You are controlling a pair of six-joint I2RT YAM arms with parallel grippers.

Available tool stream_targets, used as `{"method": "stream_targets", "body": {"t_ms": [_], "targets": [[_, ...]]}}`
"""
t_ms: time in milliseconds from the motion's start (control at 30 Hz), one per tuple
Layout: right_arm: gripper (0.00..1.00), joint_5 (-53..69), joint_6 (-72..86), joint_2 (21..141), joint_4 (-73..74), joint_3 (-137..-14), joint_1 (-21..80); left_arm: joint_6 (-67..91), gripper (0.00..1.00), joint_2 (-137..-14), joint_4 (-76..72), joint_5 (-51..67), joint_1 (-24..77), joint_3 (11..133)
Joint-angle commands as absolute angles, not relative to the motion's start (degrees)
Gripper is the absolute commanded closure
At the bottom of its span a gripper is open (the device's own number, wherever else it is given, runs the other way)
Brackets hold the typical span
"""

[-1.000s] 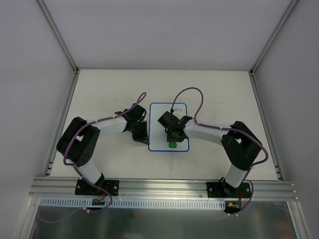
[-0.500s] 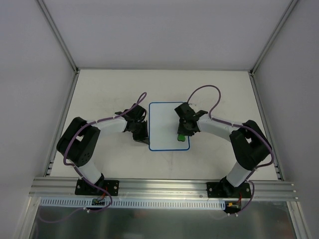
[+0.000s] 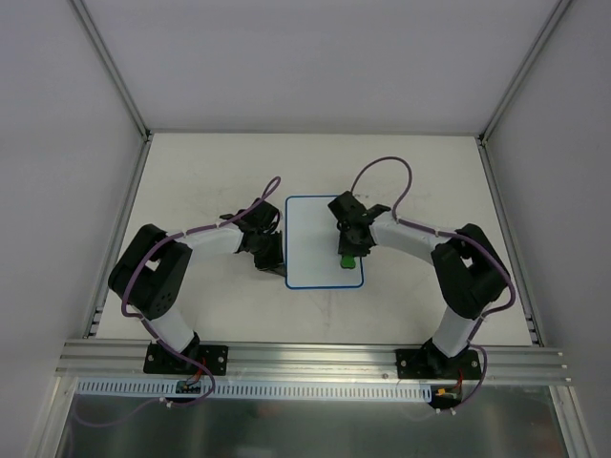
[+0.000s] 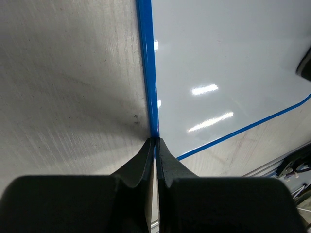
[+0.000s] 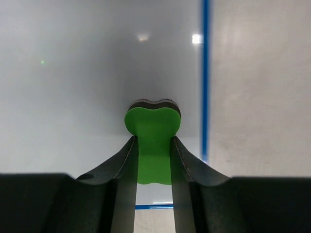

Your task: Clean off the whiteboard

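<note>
The whiteboard point(image 3: 310, 239) lies flat on the table point(image 3: 191, 181), between the two arms. The left gripper point(image 4: 155, 141), jaws closed, touches its blue left rim. The right gripper point(image 5: 151, 145) pinches a green eraser point(image 5: 152, 127) against its right side.

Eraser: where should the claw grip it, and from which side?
Grip the green eraser at its narrow waist, coming from the end opposite the dark felt. The wider lobes should resist slipping, and the felt faces the whiteboard. The right claw holds it this way.
</note>
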State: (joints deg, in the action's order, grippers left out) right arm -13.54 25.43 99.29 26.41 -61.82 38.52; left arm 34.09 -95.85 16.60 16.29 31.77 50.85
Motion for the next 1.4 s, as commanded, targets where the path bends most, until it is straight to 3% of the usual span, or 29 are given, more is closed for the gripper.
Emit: {"method": "stream_targets", "body": {"t_ms": [0, 267, 767, 1000, 1167, 1367], "targets": [[1.0, -11.17, 20.93, 104.93, 29.44, -66.87, 44.29, 32.78, 1.0, -96.77, 20.83, 12.3, 31.38, 49.22], [1.0, -8.96, 19.07, 110.04, 29.53, -73.57, 46.76, 32.96, 1.0, -96.33, 20.74, 11.87, 31.38, 48.6], [1.0, -13.1, 18.55, 93.87, 29.44, -53.62, 34.54, 33.05, 1.0, -96.77, 20.74, 12.13, 31.38, 48.95], [1.0, -10.99, 20.91, 92.81, 27.25, -56.67, 42.43, 33.31, 1.0, -96.68, 20.74, 12.13, 31.46, 49.22], [1.0, -9.76, 23.46, 99.13, 27.25, -63.36, 51.83, 33.75, 1.0, -96.77, 20.74, 12.3, 31.38, 49.39], [1.0, -9.57, 24.52, 103.01, 27.25, -66.1, 54.49, 33.49, 1.0, -96.5, 20.74, 12.31, 31.46, 49.22]]}}
